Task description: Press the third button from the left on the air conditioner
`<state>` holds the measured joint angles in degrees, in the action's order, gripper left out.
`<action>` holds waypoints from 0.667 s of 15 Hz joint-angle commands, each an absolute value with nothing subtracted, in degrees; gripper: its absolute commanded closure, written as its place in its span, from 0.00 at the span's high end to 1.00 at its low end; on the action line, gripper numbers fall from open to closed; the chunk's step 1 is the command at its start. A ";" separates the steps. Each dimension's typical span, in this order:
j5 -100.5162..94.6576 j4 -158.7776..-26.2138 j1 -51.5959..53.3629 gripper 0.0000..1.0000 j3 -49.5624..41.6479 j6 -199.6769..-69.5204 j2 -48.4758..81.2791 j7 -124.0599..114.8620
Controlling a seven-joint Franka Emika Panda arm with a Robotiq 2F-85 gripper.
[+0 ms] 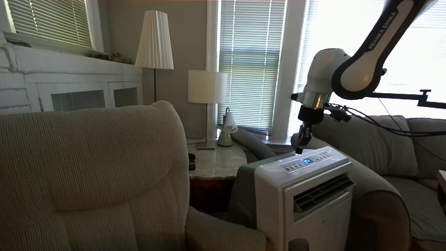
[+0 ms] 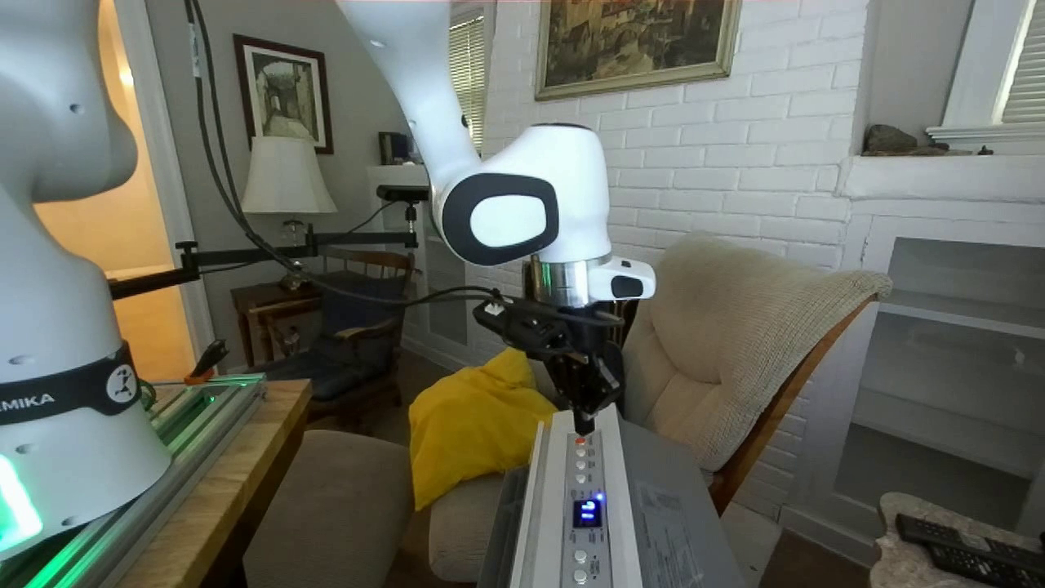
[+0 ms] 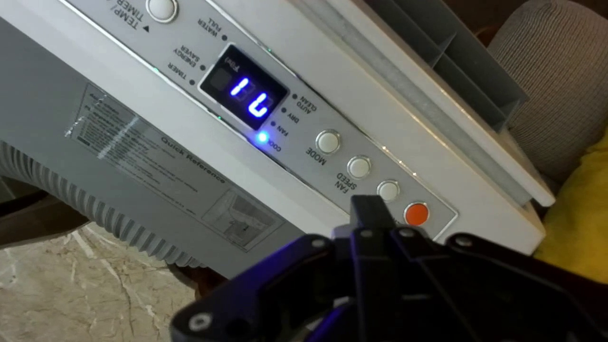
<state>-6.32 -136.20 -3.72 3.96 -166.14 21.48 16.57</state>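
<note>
Over air conditioner (image 1: 303,198) | pincer (image 3: 372,209) closed | button labels (image 3: 316,156) legible: wrist view only

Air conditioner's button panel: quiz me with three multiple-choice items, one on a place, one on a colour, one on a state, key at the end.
1. Where on the air conditioner is the FAN SPEED button?
A) on the louvred vent
B) between the MODE button and another white button
C) at the end of the row

2. What colour is the end button beside the gripper in the wrist view?
A) green
B) white
C) orange-red

3. Which is lit?
A) the COOL light
B) the FAN light
C) the DRY light

1 B, the wrist view shows it between those two; 2 C, its cap is plainly orange-red there; 3 A, it glows blue.
</note>
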 commanded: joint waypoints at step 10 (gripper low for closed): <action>-8.96 -134.17 -1.85 0.00 2.47 -166.24 26.46 16.01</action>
